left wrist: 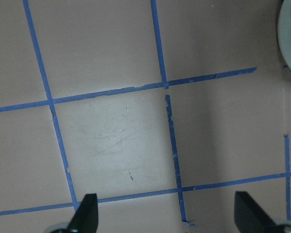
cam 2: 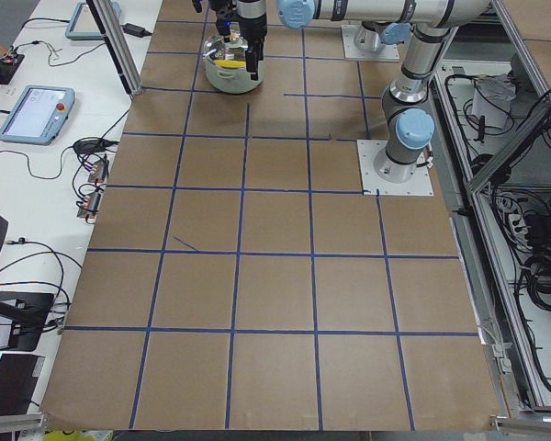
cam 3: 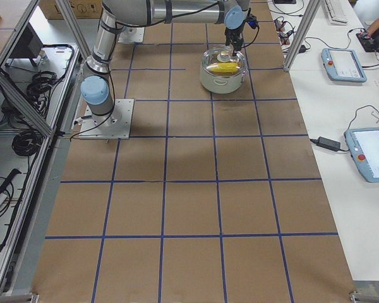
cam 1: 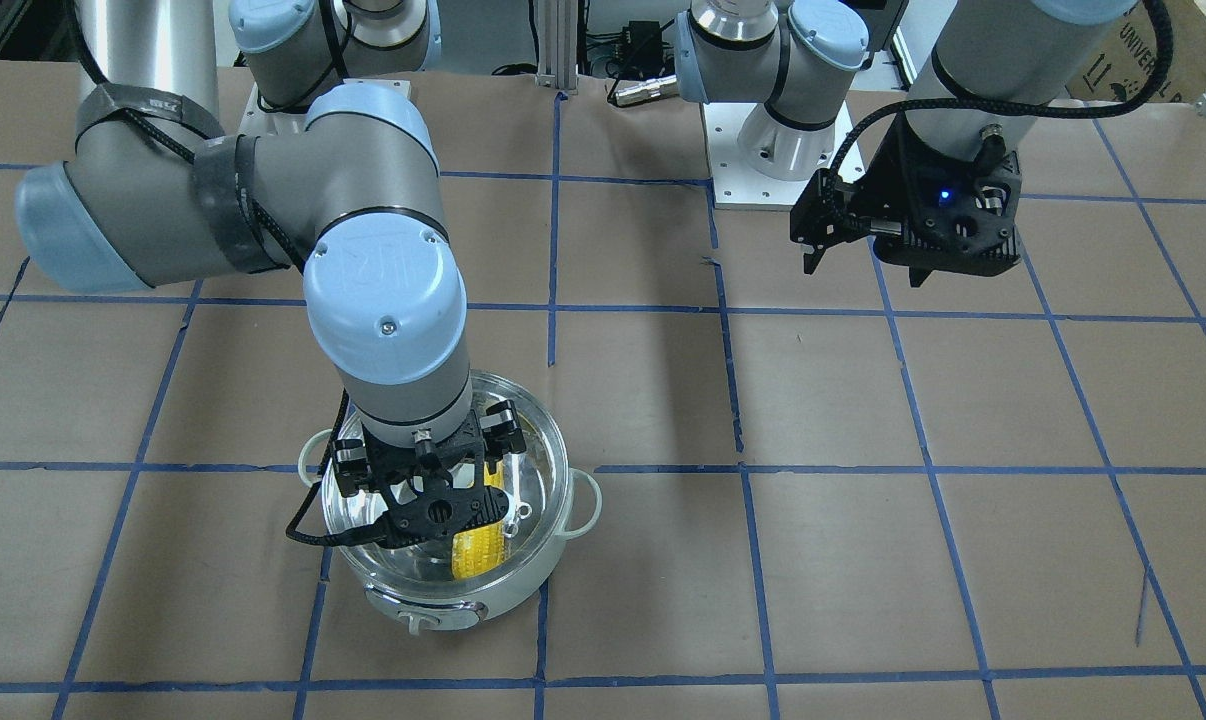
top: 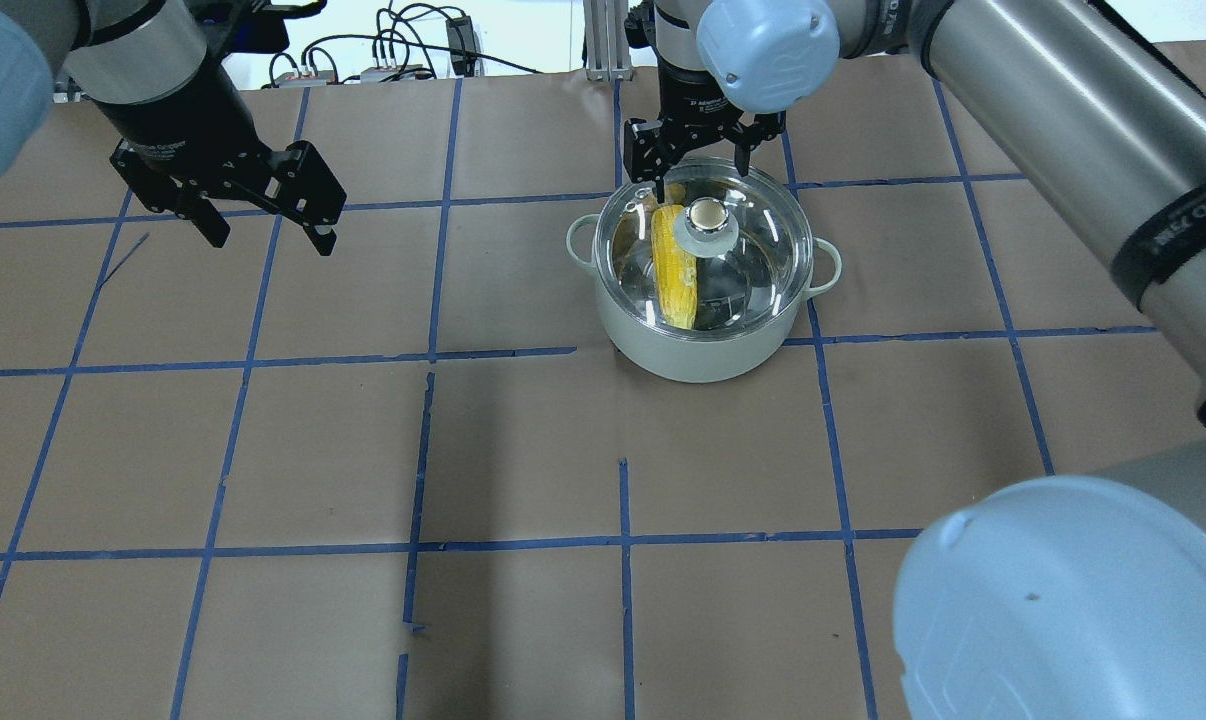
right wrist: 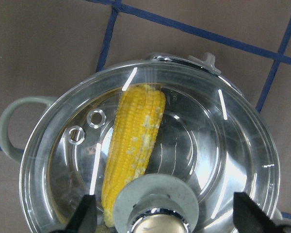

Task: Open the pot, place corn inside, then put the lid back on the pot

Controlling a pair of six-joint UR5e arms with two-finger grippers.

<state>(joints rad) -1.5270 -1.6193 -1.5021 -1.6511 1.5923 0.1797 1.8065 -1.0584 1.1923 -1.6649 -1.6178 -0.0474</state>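
Corn (top: 673, 270) lying inside the pot (top: 703, 355), lid (top: 753, 230) seated on top. Right claw (top: 699, 175) released, spread wide either side of the lid's knob, not touching. Left claw (top: 271, 243) released, over the surface (top: 523, 450), well apart.

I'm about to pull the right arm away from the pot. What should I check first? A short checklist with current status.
1. Yellow corn cob inside the mint-white, steel-lined pot: ok, it shows through the glass.
2. Round clear glass lid seated on the pot's rim: ok, it looks level all round.
3. Right hand free of the lid's pale, tan-topped knob: ok, its fingers are spread wide on either side, not touching it.
4. Fingertips higher than the knob's top: cannot tell, so lifting straight up seems safest.
5. Left hand out of the way: ok, open over the brown paper-covered table, well apart from the pot.
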